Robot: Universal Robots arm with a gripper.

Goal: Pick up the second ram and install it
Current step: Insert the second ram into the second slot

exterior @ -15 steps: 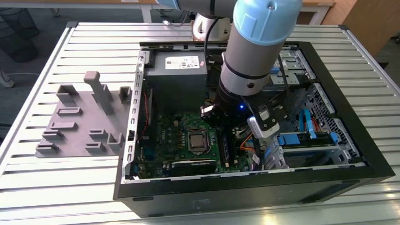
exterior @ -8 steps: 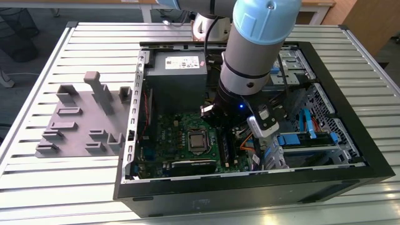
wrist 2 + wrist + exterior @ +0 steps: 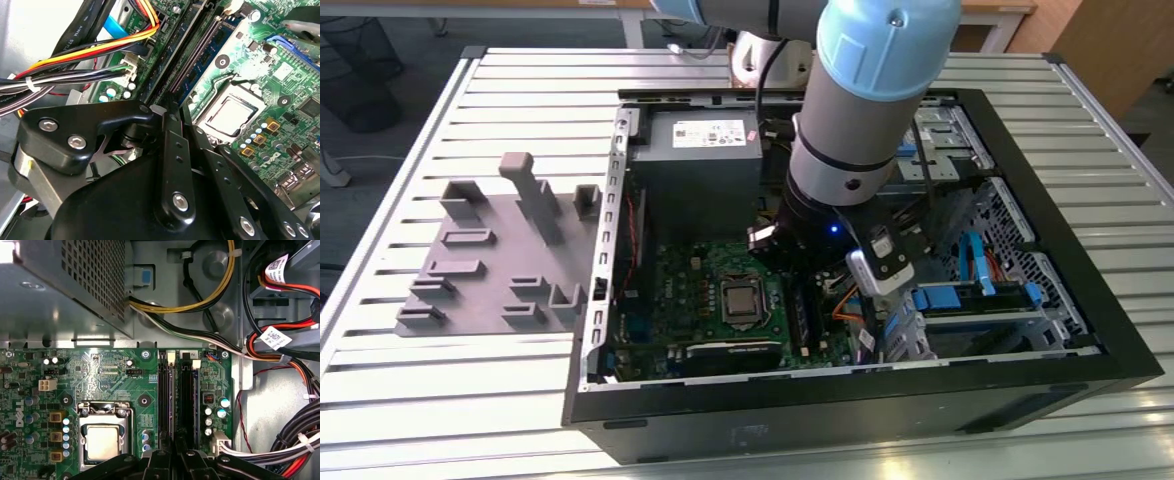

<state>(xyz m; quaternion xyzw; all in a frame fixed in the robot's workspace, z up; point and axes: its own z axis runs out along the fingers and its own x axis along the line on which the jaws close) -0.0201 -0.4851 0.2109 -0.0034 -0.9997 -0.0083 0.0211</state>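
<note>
The second ram (image 3: 197, 67) stands on edge in a long black slot of the motherboard (image 3: 100, 370), beside the CPU socket (image 3: 227, 115). In the first wrist view the ram (image 3: 188, 395) runs straight away from my fingers. My gripper (image 3: 167, 107) sits at the stick's near end, its black fingers (image 3: 176, 447) drawn together on the top edge. In the exterior view my arm (image 3: 854, 130) reaches down into the open computer case (image 3: 1067, 300), and the wrist hides the fingers there.
A neighbouring slot (image 3: 165, 390) lies close alongside. Bundled coloured cables (image 3: 100, 55) crowd one side of the slots. The power supply box (image 3: 700, 150) stands at the case's far end. A grey holder tray (image 3: 494, 260) rests on the slatted table at the exterior view's left.
</note>
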